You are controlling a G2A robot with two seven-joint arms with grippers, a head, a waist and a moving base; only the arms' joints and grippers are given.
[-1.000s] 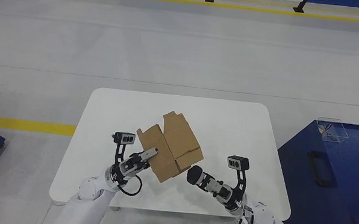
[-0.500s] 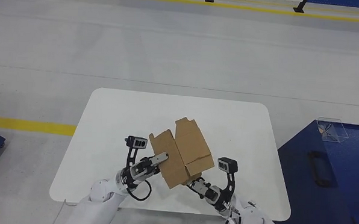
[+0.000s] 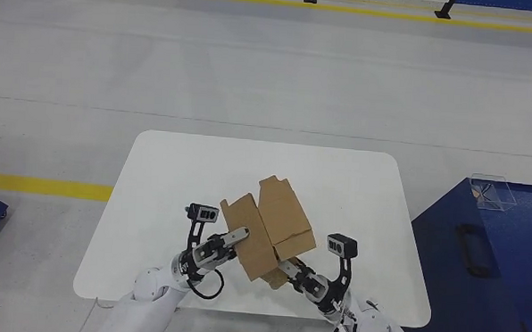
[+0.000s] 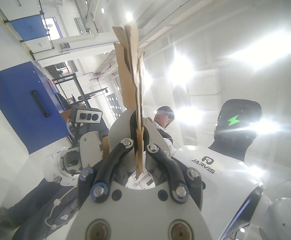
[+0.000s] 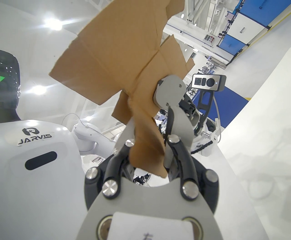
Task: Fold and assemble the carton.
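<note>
carton (image 3: 268,221): flat-folded, flaps loose, held up above the near half of the worktop (image 3: 172,175).
left pincer (image 4: 138,129): clamped on the carton's edge, panels standing edge-on between its fingers.
right pincer (image 5: 149,113): closing on a lower flap from beneath.

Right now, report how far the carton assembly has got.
Done: the carton is up off the table. In hand: the left arm's fingers clamp one of its edges and the right arm's fingers are closing on a lower flap. Left: it looks nearly flat, flaps loose, no box formed yet.
</note>
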